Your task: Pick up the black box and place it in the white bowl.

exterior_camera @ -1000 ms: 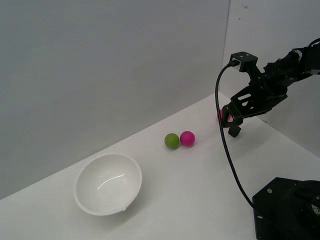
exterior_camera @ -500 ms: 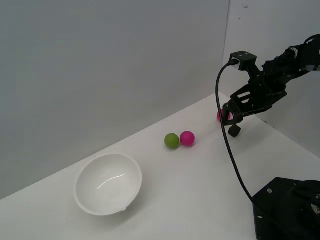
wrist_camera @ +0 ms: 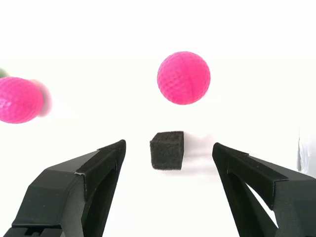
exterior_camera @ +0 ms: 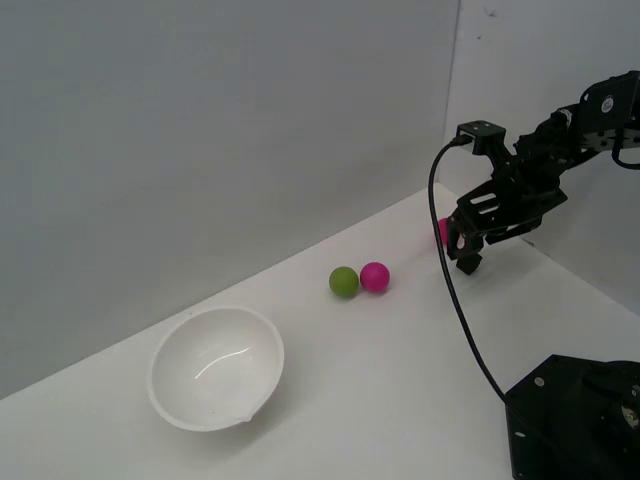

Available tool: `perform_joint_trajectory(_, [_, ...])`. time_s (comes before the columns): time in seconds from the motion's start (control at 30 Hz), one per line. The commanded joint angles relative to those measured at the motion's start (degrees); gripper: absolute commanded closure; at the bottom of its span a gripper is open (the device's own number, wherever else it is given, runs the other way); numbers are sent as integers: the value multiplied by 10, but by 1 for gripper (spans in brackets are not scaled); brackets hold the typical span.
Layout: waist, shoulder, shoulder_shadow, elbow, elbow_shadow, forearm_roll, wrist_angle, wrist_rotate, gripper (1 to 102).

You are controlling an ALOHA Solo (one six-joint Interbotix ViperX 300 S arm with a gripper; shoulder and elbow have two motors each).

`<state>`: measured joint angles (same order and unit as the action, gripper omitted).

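Note:
The black box (wrist_camera: 167,149) is a tiny matte cube on the white table, lying between my two fingers with a gap on each side. In the exterior view it (exterior_camera: 468,264) shows as a small dark shape just under the fingertips, at the far right of the table. My gripper (wrist_camera: 168,146) is open and empty; in the exterior view it (exterior_camera: 462,247) hangs low over the cube. The white bowl (exterior_camera: 215,367) stands at the exterior view's left, far from the gripper.
A pink ball (wrist_camera: 183,77) lies just beyond the cube, partly hidden by the gripper in the exterior view (exterior_camera: 441,231). A second pink ball (exterior_camera: 375,276) and a green ball (exterior_camera: 344,281) touch mid-table. The black robot base block (exterior_camera: 575,420) sits at the lower right.
The arm has shifted slightly, with the gripper staying low over the cube. The cube, the balls and the bowl have not moved.

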<state>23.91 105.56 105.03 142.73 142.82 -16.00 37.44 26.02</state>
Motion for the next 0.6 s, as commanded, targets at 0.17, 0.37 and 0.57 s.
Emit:
perform_joint_trajectory(0.17, [5,-13,-8,-6,-8,-1,4,10,3])
perform_joint_trajectory(0.37, [5,-24,-18,-6,-8,-2,4,10,3])
perform_joint_trajectory(0.57, [5,-26,-22,-5,-6,-2,4,10,4])
